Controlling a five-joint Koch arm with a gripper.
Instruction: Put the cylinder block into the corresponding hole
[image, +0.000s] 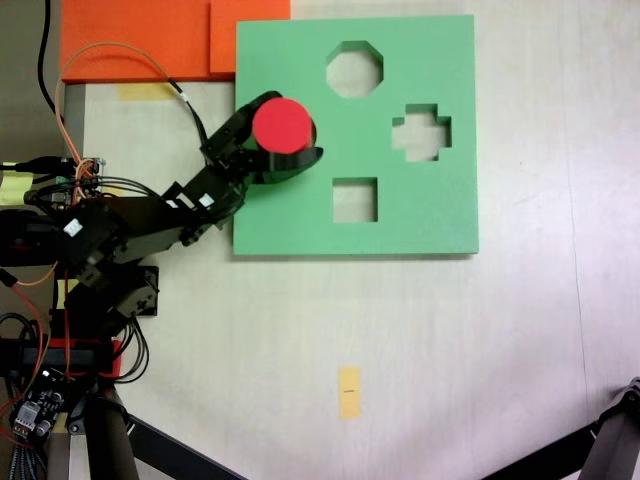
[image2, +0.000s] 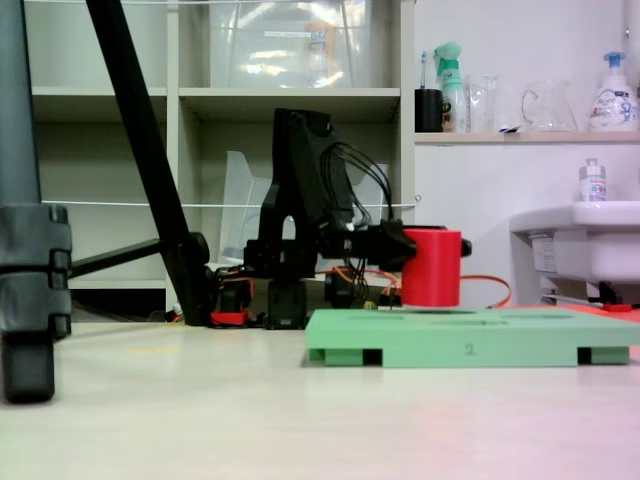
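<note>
Over the left part of the green board (image: 420, 215), the gripper (image: 285, 150) is clenched on the red cylinder (image: 283, 125), its black jaws wrapping the block from both sides in the top-down fixed view. In the low fixed view the cylinder (image2: 432, 267) stands upright, its base at or just above the board's (image2: 470, 340) top face; whether it has begun to enter cannot be told. The round hole is hidden under the block and jaws, so it presumably lies right beneath; the octagon (image: 355, 69), cross (image: 421, 132) and square (image: 355, 199) cutouts are open and lie to the right.

The step in hand looks like the insertion itself. To do it well, keep the block vertical, centre it on the cutout before pushing, and lower slowly, since foam on foam will likely grip and a tilted edge could catch the rim or shove the board. Let go only once the block sits low enough to stand alone, then lift straight up.
</note>
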